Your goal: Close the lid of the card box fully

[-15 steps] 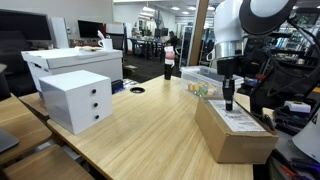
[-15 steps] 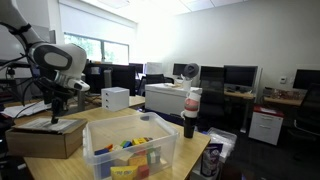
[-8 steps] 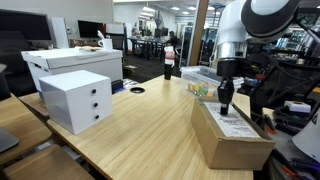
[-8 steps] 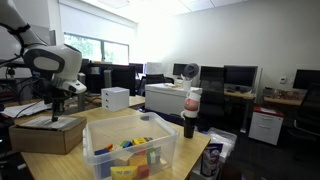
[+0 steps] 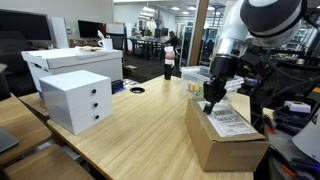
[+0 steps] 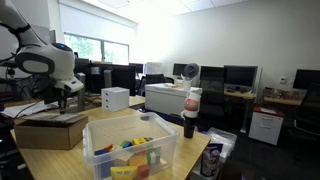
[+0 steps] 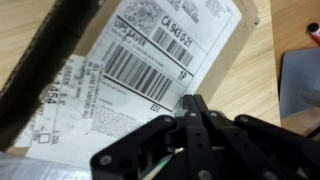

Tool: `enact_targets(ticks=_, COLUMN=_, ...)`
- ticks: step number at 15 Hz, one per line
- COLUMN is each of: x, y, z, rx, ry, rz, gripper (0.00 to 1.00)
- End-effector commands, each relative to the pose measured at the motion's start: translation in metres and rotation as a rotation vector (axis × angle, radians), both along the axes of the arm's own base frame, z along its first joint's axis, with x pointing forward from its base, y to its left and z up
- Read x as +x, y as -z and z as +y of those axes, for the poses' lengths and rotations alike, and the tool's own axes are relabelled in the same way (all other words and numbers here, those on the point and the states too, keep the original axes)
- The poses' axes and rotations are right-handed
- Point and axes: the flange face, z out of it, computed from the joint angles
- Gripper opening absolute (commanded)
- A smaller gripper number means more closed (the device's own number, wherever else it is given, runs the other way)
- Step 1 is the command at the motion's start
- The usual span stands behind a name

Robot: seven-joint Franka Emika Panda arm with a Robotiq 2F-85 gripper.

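We see the card box (image 5: 222,148) in matt brown cardboard, its lid (image 5: 205,122) bearing a smooth white paper label (image 7: 140,60). The table (image 5: 150,130) is pale, smooth wood.

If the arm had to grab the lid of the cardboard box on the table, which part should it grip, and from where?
Probably the free edge of the lid, coming in level from beside the card box and pinching it above and below. It is a broad, thin flap lying nearly flat, too wide to span from above. Which edge is free isn't clear here.
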Motion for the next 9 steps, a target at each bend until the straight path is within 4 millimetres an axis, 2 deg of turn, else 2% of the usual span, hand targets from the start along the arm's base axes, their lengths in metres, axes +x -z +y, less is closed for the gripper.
enact_targets(ticks=1, x=-0.006, y=0.005, z=0.01, rx=0.025, ry=0.096, rz=-0.042, gripper=0.02)
enact_targets(ticks=3, x=-0.009, y=0.01, z=0.016, rx=0.026, ry=0.114, rz=-0.007, gripper=0.02)
enact_targets(ticks=6, x=-0.015, y=0.013, z=0.03, rx=-0.032, ry=0.007, rz=0.045, gripper=0.02)
enact_targets(ticks=7, x=-0.022, y=0.001, z=0.038, rx=-0.084, ry=-0.103, rz=0.062, gripper=0.02)
enact_targets(ticks=9, x=-0.021, y=-0.011, z=0.049, rx=-0.118, ry=-0.23, rz=0.108, gripper=0.02)
